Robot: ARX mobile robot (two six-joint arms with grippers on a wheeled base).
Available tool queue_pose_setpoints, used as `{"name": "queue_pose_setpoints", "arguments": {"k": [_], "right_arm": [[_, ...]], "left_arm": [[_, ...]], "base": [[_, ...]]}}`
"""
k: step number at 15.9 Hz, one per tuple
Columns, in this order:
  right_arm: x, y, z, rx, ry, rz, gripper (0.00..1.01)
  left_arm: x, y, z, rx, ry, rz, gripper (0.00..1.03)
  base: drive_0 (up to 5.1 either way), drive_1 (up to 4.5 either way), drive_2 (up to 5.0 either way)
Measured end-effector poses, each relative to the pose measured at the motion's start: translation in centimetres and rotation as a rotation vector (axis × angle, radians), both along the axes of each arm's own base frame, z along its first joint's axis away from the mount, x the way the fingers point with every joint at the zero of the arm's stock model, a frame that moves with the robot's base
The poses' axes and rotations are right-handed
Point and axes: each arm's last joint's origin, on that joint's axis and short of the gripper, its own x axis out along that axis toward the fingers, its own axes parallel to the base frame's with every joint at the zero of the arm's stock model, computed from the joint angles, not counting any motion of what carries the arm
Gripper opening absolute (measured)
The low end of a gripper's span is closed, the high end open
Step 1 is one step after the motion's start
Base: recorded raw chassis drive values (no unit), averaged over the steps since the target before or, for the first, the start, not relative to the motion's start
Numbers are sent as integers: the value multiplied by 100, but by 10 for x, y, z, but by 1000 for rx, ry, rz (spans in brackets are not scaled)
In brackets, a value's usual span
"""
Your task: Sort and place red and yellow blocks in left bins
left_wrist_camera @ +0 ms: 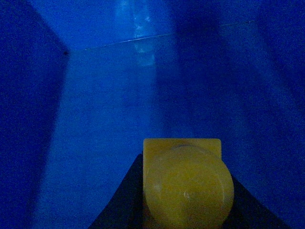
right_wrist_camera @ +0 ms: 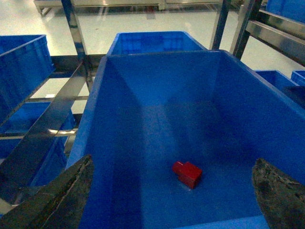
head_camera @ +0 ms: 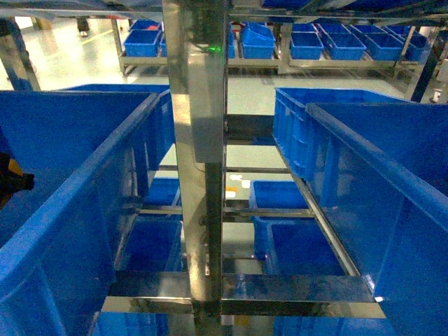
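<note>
Your left gripper (left_wrist_camera: 188, 210) holds the yellow block (left_wrist_camera: 187, 183) down inside a blue bin (left_wrist_camera: 109, 119), above its bare floor; it is not yet released. Your right gripper (right_wrist_camera: 174, 191) hangs wide open over another bin (right_wrist_camera: 157, 90), where a red block (right_wrist_camera: 188, 173) already lies near its floor's near end.

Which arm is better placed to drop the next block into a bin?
Left. Its gripper holds the yellow block inside a blue bin. The right gripper is open and empty above a bin holding a red block.
</note>
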Motion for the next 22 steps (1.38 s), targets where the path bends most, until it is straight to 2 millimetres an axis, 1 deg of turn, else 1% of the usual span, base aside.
{"name": "queue_pose_setpoints", "arguments": {"k": [4,6,7,8,10,11,12,13,16,18,22], "right_arm": [[0,0,0,0,0,0,98],[0,0,0,0,0,0,98],[0,0,0,0,0,0,98],[0,0,0,0,0,0,98],[0,0,0,0,0,0,98],[0,0,0,0,0,0,98],[0,0,0,0,0,0,98],[0,0,0,0,0,0,98],[0,0,0,0,0,0,98],[0,0,0,0,0,0,98],[0,0,0,0,0,0,98]], "left_arm": [[5,-1,1,16,-40,-19,27],[6,-2,2,7,-39,-37,46],[6,-2,2,5,-40,-40,60],[6,-2,2,4,-40,-43,69],[6,2,2,-6,-38,-48,95],[5,3,4,-10,-40,-53,100],[4,3,8,-27,-51,-69,97],[-2,2,24,-81,-77,-89,98],[-13,-7,56,-147,-141,-151,98],[-32,-12,66,-175,-132,-189,98],[-62,-16,73,-207,-125,-228,98]], "base": [[0,0,0],[0,0,0],[0,0,0],[0,0,0],[0,0,0],[0,0,0],[0,0,0],[0,0,0],[0,0,0],[0,0,0],[0,0,0]]}}
